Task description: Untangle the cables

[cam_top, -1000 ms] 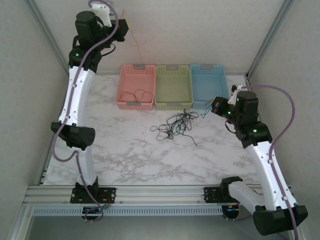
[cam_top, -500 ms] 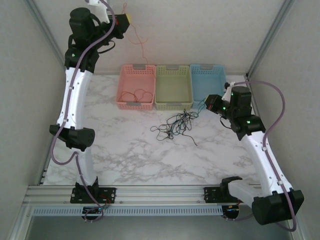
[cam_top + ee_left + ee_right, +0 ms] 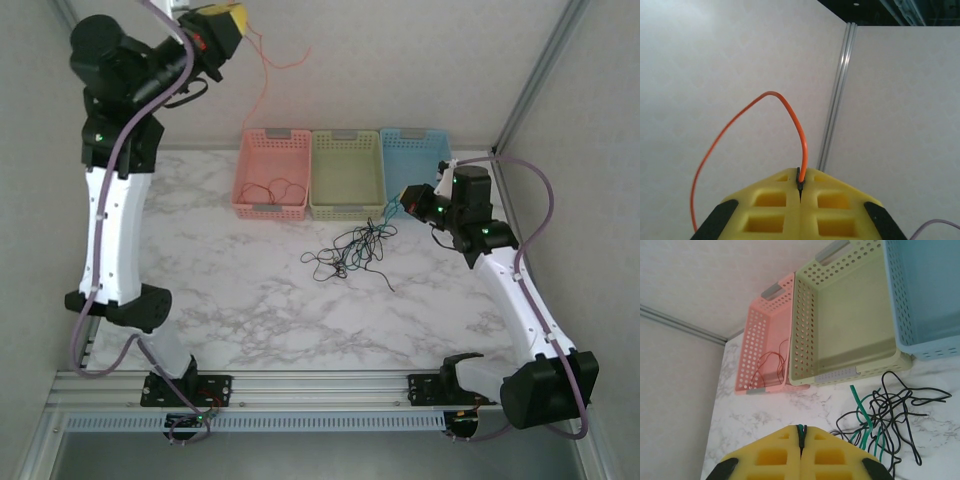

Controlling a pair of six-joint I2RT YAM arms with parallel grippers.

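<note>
Left claw (image 3: 800, 182) clamps red cable (image 3: 771, 92), held high

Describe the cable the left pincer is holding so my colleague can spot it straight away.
Look top left against the back wall, where the left arm reaches high. The left pincer is shut on a thin orange-red cable dangling toward the pink basket. Unlike the black and green tangle on the table, it is orange-red and airborne.

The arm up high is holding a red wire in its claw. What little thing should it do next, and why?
Probably lower the left claw over the pink basket and let go. Its red wire dangles clear of the tangled pile, and that basket already holds red strands.
</note>
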